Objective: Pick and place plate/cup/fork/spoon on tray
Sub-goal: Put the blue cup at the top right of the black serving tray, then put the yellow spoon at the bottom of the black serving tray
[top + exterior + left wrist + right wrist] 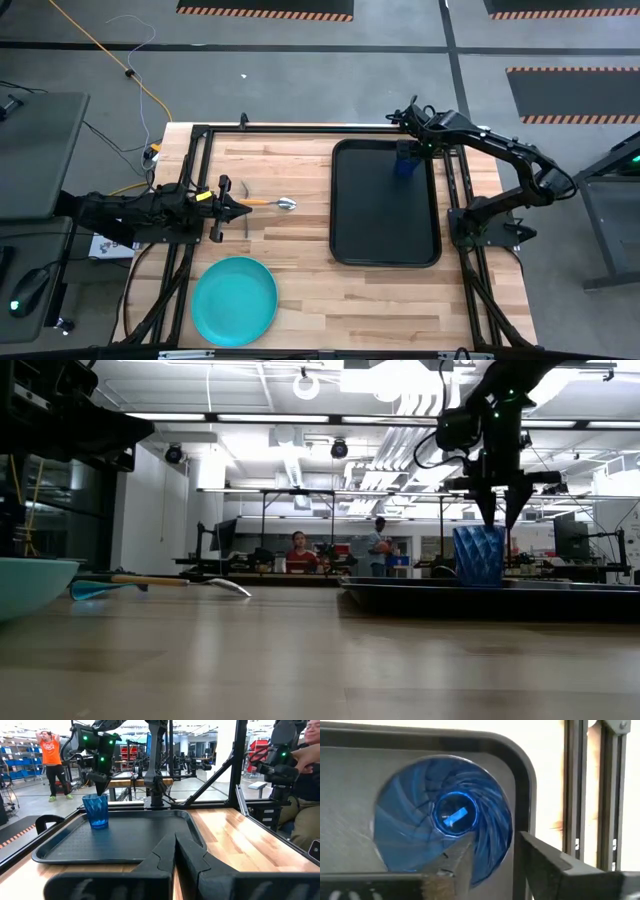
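Note:
The dark-blue cup [405, 162] stands upright in the far right corner of the black tray [385, 240]. My right gripper [501, 520] is open and points down just above the cup's rim [480, 530]. In the right wrist view, one finger is over the cup's hollow [445, 815] and the other is outside its wall. The orange-handled spoon [270, 203] lies on the table left of the tray. My left gripper [175, 847] is shut, level, at the spoon's handle end and raised above it. The turquoise plate [234, 300] lies at the near left. I cannot make out the fork for certain.
Bare wood lies between the spoon and the tray, and most of the tray floor [115, 845] is bare. Black frame rails run along the table's left, right and far edges. People stand in the room beyond the table, and a person's arm [305, 755] shows at the right.

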`<act>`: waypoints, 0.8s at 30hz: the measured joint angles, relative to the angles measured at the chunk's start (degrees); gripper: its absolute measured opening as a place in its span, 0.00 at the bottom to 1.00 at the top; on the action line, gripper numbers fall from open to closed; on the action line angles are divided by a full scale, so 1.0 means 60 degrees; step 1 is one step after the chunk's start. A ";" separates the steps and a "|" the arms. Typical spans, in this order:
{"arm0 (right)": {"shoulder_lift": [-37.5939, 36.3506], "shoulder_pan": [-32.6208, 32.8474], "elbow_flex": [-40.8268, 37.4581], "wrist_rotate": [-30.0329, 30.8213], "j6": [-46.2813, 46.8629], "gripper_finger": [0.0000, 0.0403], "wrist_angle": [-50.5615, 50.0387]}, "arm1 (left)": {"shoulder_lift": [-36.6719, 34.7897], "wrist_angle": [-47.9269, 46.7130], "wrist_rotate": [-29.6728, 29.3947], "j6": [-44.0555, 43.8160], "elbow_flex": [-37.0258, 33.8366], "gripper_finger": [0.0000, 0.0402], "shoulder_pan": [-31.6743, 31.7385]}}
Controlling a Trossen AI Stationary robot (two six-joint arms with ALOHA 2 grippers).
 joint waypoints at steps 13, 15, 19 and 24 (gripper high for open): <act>-0.0206 0.0647 0.1543 0.0786 -0.1445 0.43 -0.0013 | 0.0000 -0.0001 0.0003 0.0001 0.0000 0.00 0.0001; -0.0421 0.0999 0.1563 0.1163 -0.1975 0.43 0.0370 | -0.0001 -0.0001 0.0001 0.0001 0.0000 0.00 0.0000; -0.1044 0.1728 0.1361 0.1536 -0.3166 0.43 0.1336 | -0.0003 0.0001 0.0002 0.0000 0.0000 0.00 0.0001; -0.1950 0.2534 0.0384 0.1001 -0.4563 0.43 0.3596 | -0.0003 -0.0001 0.0003 0.0001 0.0000 0.00 0.0001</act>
